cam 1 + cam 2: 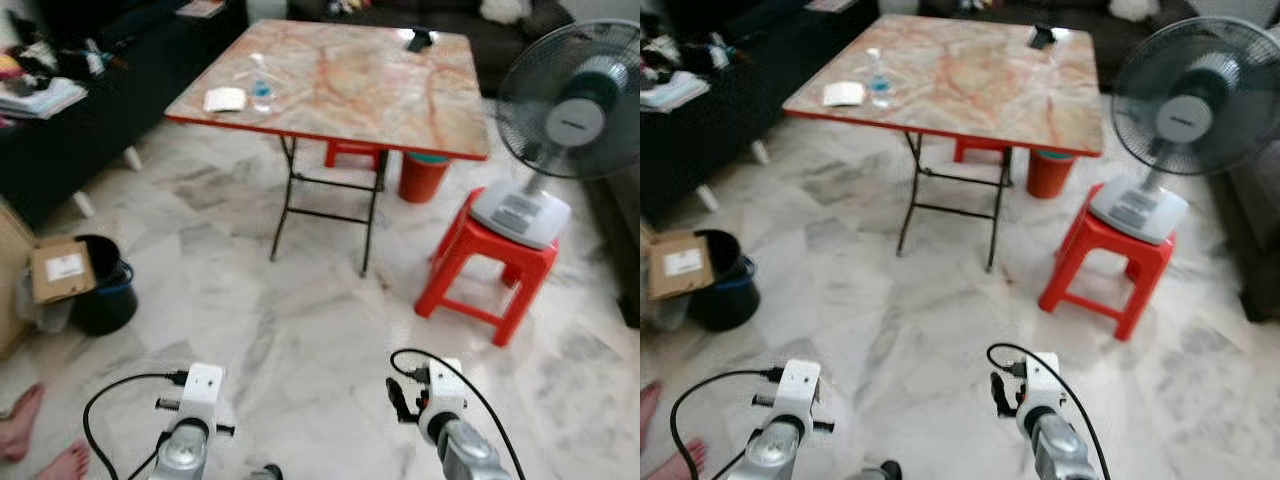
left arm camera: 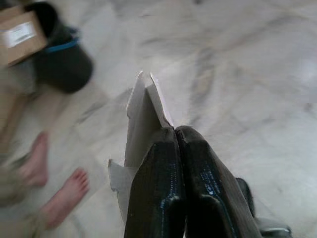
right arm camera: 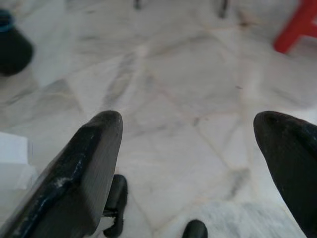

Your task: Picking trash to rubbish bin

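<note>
Glossy marble floor [image 1: 300,340], glossy marble-patterned tabletop [image 1: 350,80], red plastic stool [image 1: 490,265], brown cardboard box [image 1: 62,268], matt cardboard scrap [image 2: 141,119].

Head cameras look forward and down over the marble floor [image 1: 300,330] toward the table [image 1: 340,85]; both wrist cameras peer close along their tools, sharing that floor.
</note>
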{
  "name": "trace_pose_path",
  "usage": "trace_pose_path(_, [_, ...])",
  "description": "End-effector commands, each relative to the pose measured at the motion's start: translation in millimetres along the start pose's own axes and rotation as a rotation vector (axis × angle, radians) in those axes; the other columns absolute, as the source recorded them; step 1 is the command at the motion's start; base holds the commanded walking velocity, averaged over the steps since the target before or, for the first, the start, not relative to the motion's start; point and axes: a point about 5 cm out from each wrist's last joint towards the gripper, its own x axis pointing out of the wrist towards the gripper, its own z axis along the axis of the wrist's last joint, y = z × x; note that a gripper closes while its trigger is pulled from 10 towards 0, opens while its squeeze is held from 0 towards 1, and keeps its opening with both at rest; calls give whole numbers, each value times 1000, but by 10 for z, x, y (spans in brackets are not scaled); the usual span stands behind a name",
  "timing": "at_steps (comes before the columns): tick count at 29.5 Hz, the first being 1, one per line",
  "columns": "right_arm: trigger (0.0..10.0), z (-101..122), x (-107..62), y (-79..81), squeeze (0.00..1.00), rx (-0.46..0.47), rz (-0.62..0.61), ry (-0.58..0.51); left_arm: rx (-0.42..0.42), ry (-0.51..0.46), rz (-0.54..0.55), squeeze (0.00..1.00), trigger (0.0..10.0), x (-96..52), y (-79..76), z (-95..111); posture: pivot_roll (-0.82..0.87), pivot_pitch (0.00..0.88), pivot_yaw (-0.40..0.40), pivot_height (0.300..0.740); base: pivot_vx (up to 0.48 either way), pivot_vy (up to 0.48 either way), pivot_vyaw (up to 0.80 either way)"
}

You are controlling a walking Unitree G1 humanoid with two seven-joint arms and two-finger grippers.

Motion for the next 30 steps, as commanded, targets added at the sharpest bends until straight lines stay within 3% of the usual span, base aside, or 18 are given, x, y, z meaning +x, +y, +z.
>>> trace_pose_path(1, [10000,-83,-24,-12,0,5,-11,32,3,23,2,0,10000,-18,6,-61,-10,46,-12,740,0,0,788])
trace_pose_path(15, [10000,-83,-18,13,0,4,-10,31,3,48,-23,0,10000,-31,-89,-101,-12,74,-22,740,0,0,768])
trace_pose_path(27, [10000,-148,-34,43,0,19,-3,50,1,54,-23,0,10000,-32,-97,-110,-7,107,-23,740,278,0,0])
trace_pose_path(30, [10000,-140,-32,43,0,14,-6,46,-2,50,-20,0,10000,-29,-92,-103,-3,111,-24,740,301,0,738])
